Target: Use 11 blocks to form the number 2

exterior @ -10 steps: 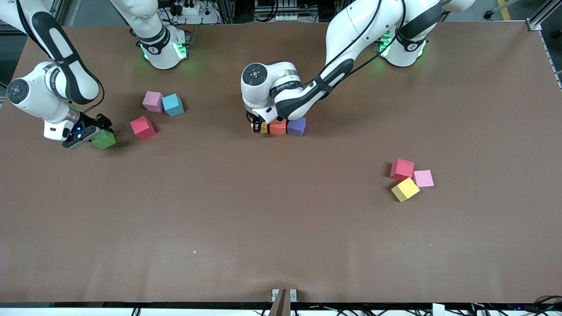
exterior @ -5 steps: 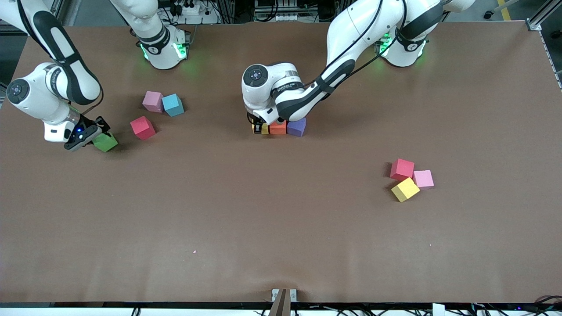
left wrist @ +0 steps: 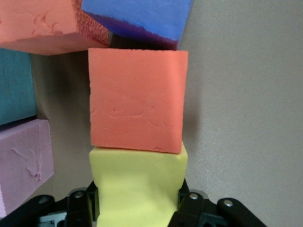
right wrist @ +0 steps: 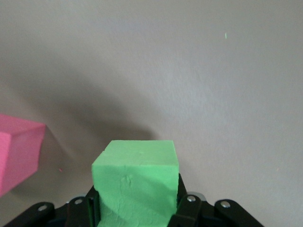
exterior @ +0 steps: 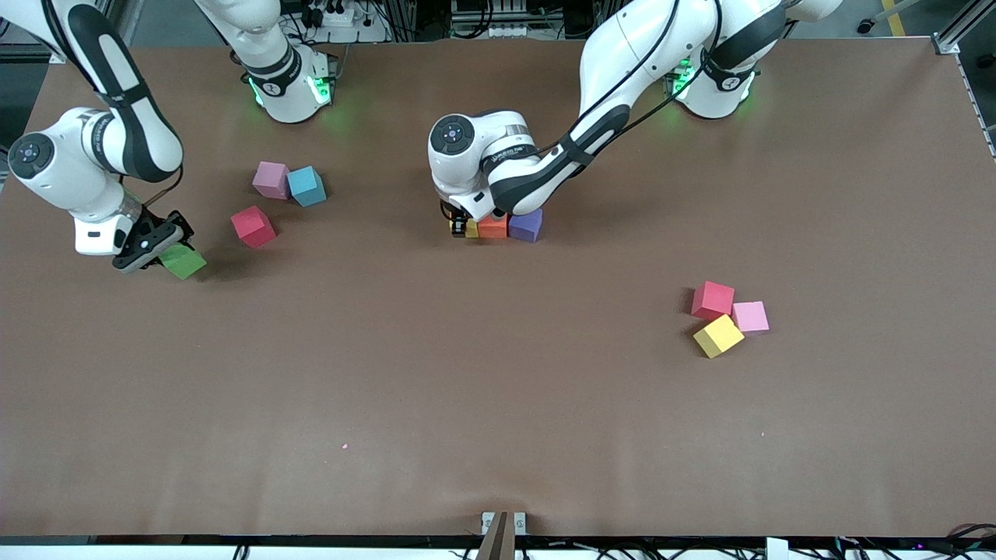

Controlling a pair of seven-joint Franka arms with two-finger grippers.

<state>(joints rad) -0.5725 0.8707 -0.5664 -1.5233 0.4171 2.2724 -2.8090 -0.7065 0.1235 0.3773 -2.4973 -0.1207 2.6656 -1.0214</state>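
The right gripper (exterior: 152,247) clamps the green block (exterior: 184,261) above the table (exterior: 498,404); the left gripper (exterior: 464,226) pinches a yellow block (left wrist: 137,187) beside the orange block (exterior: 492,226).

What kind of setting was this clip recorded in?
Likely a robotics lab: two arms mounted at a brown-covered table, aluminium framing and power strips along its edge, and loose foam blocks such as a yellow one as props.

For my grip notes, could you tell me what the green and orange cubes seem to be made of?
Green cube: probably soft foam, matte; its face is dimpled and shows no shine. Orange cube: likely the same matte foam, with faint creases and slightly ragged edges.
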